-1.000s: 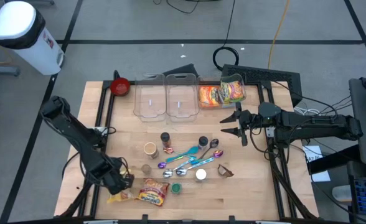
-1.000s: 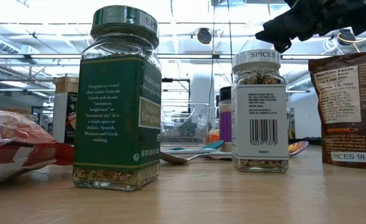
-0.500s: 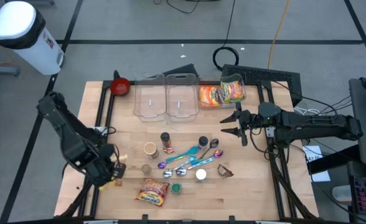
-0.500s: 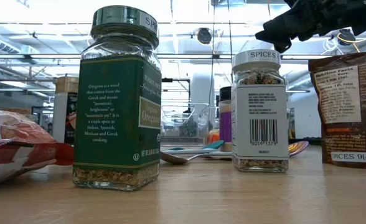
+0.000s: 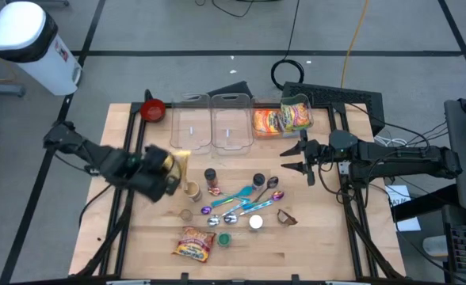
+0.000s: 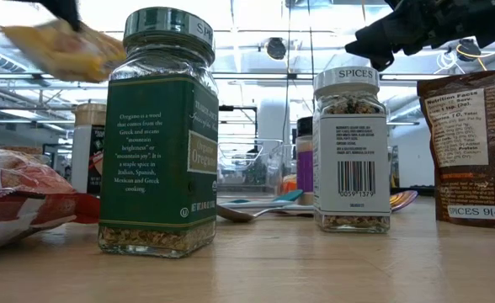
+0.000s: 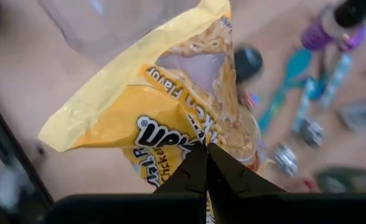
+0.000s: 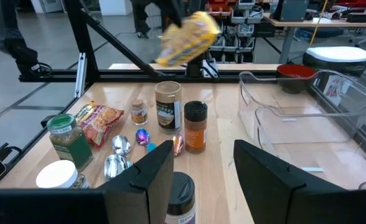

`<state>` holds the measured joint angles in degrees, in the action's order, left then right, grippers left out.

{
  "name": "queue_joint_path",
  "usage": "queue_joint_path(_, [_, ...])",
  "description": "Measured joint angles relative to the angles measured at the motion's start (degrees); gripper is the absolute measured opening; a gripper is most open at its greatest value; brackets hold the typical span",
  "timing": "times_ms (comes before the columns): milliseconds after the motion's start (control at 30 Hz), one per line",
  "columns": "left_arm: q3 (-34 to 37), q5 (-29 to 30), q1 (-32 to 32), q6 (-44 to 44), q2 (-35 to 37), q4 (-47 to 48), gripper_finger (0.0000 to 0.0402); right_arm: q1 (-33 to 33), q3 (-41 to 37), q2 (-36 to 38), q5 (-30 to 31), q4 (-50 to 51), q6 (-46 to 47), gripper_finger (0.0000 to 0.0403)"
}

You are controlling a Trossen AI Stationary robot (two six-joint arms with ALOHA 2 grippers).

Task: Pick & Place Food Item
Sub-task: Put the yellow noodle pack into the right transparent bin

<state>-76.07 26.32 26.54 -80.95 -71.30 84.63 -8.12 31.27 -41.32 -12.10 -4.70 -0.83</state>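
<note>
Only noodle packets [image 5: 282, 119] in right bin [image 5: 296, 101]

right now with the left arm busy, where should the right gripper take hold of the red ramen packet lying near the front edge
Judging from above, grip the red ramen packet across its narrow width, near one crimped end, coming straight down. It lies flat and slightly angled on the table, with bare wood along its front; the green-lidded jar stands close on one side, so favour the end away from it. The right gripper is open, far off.
</note>
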Motion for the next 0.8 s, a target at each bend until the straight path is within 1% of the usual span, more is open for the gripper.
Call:
queue_joint_path(67, [0.0,3.5,-4.5,8.5,0.1,-2.5,0.0002,0.0,0.0,0.0,0.2,-1.0,0.1,0.0160])
queue_joint_path(133, [0.0,8.7,-8.5,19.1,0.0,-7.5,0.0002,0.0,0.0,-0.3,1.3,-3.1,0.1,0.0160])
queue_joint_path(200, [0.0,14.0,-12.0,31.3,0.0,-14.5,0.0001,0.0,0.0,-1.1,3.7,-6.1,0.1,0.0160])
queue_joint_path(267, [0.2,17.7,-15.0,45.0,-0.3,-23.6,0.0002,0.0,0.0,-2.6,6.1,-10.3,0.5,0.0160])
queue_joint_path(300, [0.3,18.9,-16.5,52.3,-0.8,-29.5,0.0002,0.0,0.1,-3.7,6.8,-12.5,0.6,0.0160])
queue_joint_path(367, [0.5,19.2,-18.8,65.9,-2.3,-38.9,0.0001,-0.2,0.1,-6.3,8.0,-17.0,1.0,0.0160])
queue_joint_path(467, [0.5,18.9,-21.4,81.5,-5.6,-51.5,0.0002,-1.1,0.1,-11.0,9.0,-25.4,2.3,0.0160])
queue_joint_path(567, [0.5,18.8,-23.2,92.8,-9.5,-60.4,0.0001,-3.1,0.1,-15.7,9.2,-34.5,4.6,0.0164])
queue_joint_path(633, [0.5,18.7,-24.3,97.5,-11.8,-65.0,0.0002,-4.7,0.1,-17.9,9.1,-38.6,6.4,0.0175])
queue_joint_path(733, [0.5,18.6,-25.9,101.7,-14.2,-69.4,0.0001,-7.6,2.1,-19.7,8.5,-38.3,10.9,0.0205])
queue_joint_path(800, [0.5,18.4,-26.4,103.1,-15.0,-70.1,0.0001,-10.2,5.3,-20.4,5.1,-34.2,14.7,0.0227])
